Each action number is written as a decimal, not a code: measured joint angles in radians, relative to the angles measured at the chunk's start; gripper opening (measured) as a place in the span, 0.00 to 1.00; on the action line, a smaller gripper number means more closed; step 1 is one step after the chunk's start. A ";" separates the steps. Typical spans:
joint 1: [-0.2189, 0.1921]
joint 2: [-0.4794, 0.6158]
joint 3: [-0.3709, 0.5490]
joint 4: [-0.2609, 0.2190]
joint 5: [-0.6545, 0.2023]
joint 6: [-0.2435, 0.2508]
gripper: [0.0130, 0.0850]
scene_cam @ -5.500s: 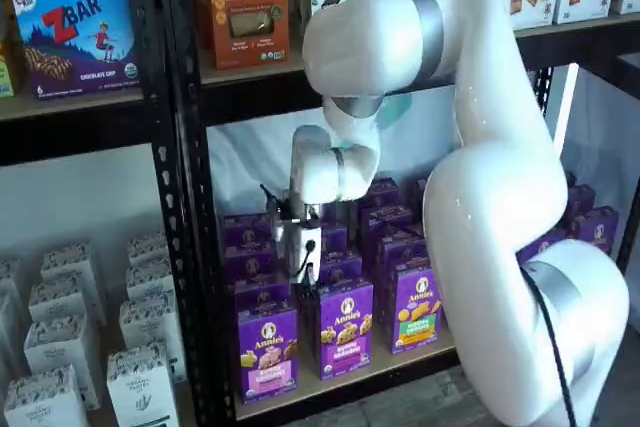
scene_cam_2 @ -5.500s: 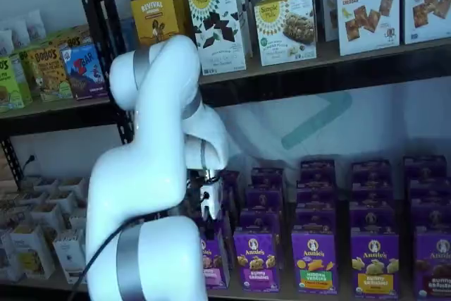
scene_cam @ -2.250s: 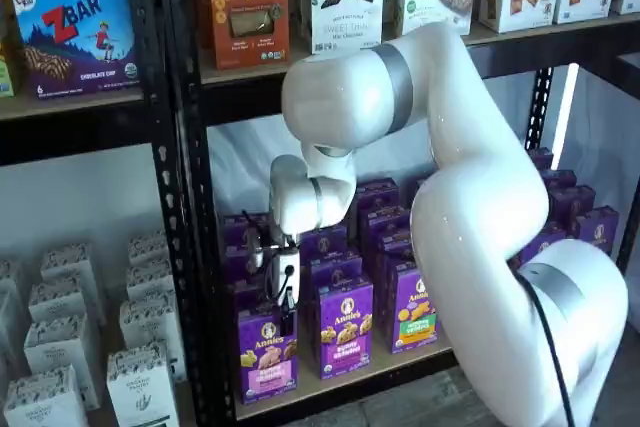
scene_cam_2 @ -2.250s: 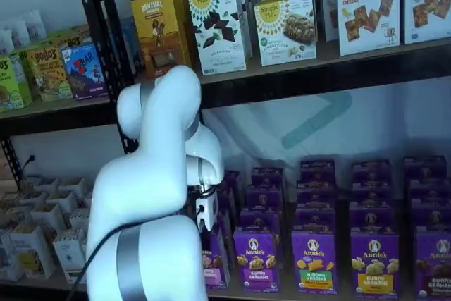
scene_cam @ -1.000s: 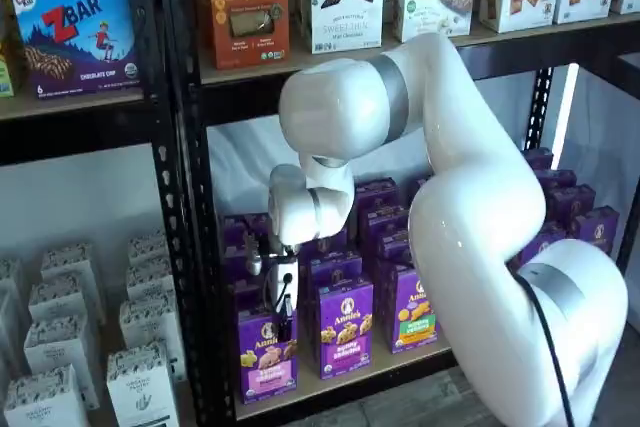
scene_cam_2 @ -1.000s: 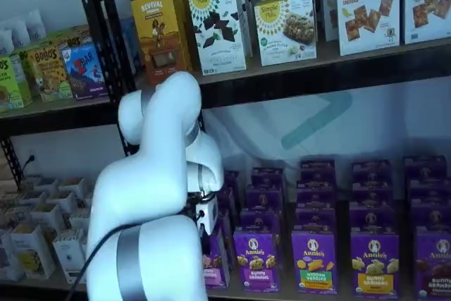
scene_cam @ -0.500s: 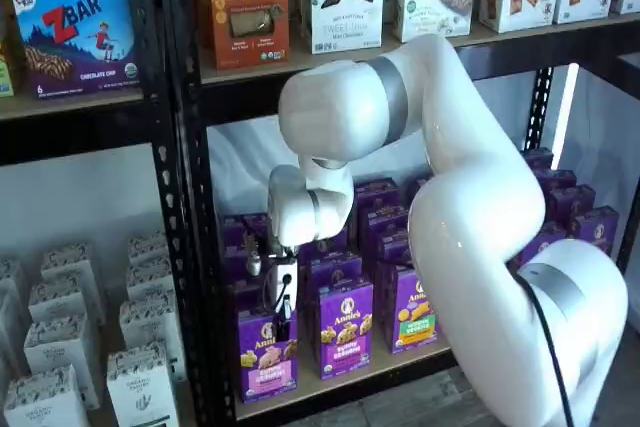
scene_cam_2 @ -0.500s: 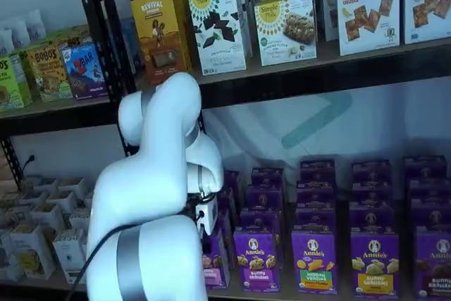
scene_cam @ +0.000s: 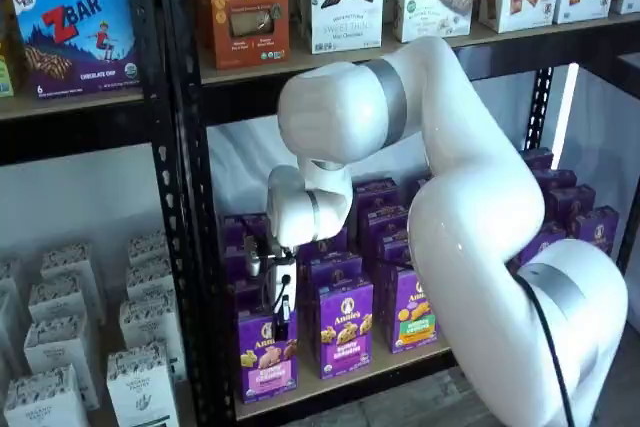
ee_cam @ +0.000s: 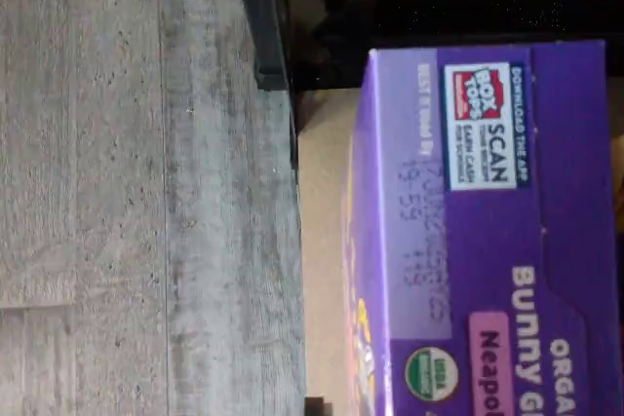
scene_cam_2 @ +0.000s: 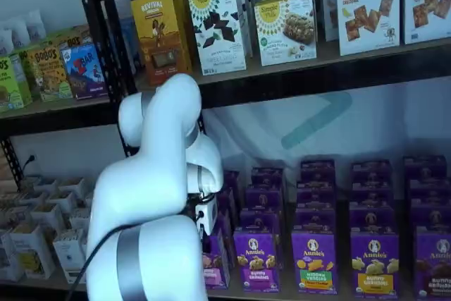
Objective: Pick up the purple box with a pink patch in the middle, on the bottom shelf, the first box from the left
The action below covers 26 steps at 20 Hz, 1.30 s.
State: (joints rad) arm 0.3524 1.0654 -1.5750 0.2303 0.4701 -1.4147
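On the far left of a shelf view, white cartons (scene_cam: 60, 347) stand in rows under a blue bar box (scene_cam: 75, 35), left of a black upright post (scene_cam: 185, 197). Just right of the post, the purple box (scene_cam: 267, 355) with the pink panel stands upright at the front left end of the bottom shelf (scene_cam: 340, 382), first in a row of like purple boxes. The end effector (scene_cam: 281, 329) points straight down at this box, its white body hanging from the wrist and its dark tips below the box's top edge; whether the fingers are spread or clamped on the box cannot be told from here. The white arm (scene_cam: 470, 197) rises from its base at lower right, bends at a large elbow below the upper shelf and drops to the wrist. In the wrist view the purple box's top panel (ee_cam: 487, 221) fills much of the picture, with pale shelf board and grey floor beside it. In a shelf view the arm's bulk (scene_cam_2: 151, 195) hides most of the box.
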 joint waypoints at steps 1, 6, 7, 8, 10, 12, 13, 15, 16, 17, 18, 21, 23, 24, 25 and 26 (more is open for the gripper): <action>0.000 0.001 -0.001 0.000 -0.001 0.000 0.56; 0.001 0.002 0.001 -0.001 -0.012 0.002 0.50; 0.001 0.002 0.001 -0.001 -0.012 0.002 0.50; 0.001 0.002 0.000 -0.001 -0.010 0.002 0.50; 0.001 0.003 -0.002 0.000 -0.006 0.001 0.50; 0.001 0.003 -0.003 0.000 -0.003 0.001 0.50; 0.001 0.003 -0.003 0.000 -0.002 0.000 0.50; 0.001 0.003 -0.003 0.002 -0.001 0.000 0.39; 0.001 0.002 -0.003 0.002 -0.001 -0.001 0.39; 0.001 0.001 -0.002 0.002 -0.001 -0.001 0.33; 0.001 0.001 -0.001 0.002 -0.003 -0.001 0.33; 0.001 -0.003 0.004 -0.013 -0.007 0.012 0.33; 0.000 -0.006 0.009 -0.023 -0.010 0.020 0.33; 0.000 -0.008 0.011 -0.026 -0.008 0.023 0.33; 0.000 -0.011 0.014 -0.032 -0.009 0.027 0.33; 0.000 -0.014 0.018 -0.038 -0.011 0.033 0.33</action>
State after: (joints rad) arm 0.3522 1.0518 -1.5566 0.1924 0.4589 -1.3819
